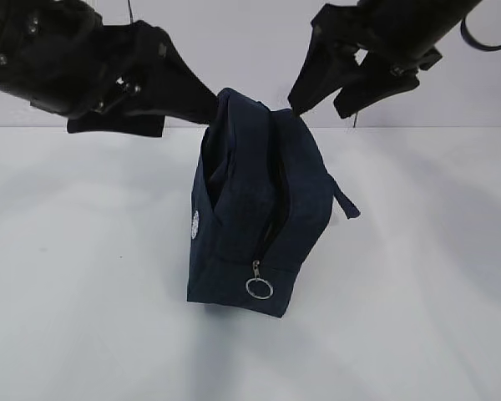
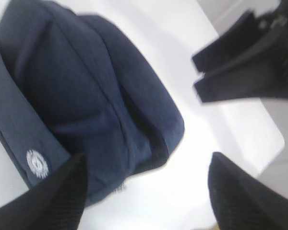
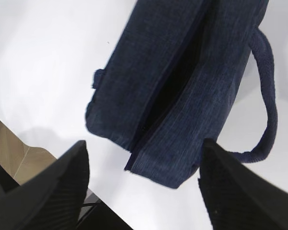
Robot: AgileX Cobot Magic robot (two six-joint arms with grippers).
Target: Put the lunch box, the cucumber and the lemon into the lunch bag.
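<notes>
The dark navy lunch bag (image 1: 259, 209) stands upright on the white table, its ring pull (image 1: 259, 288) low on the near end and a dark gap running along its top. My left gripper (image 1: 175, 121) hangs open at the bag's upper left, nothing between its fingers. In the left wrist view the lunch bag (image 2: 86, 86) lies below the left gripper (image 2: 146, 167). My right gripper (image 1: 316, 107) hovers open at the upper right, above the lunch bag (image 3: 182, 76) seen between the right gripper (image 3: 144, 148) fingers. The lunch box, the cucumber and the lemon are out of view.
A loop handle (image 3: 269, 96) hangs off the bag's side. The round white logo (image 2: 37, 163) faces left. The table's edge (image 3: 48, 148) shows in the right wrist view. White tabletop (image 1: 83, 292) surrounds the bag.
</notes>
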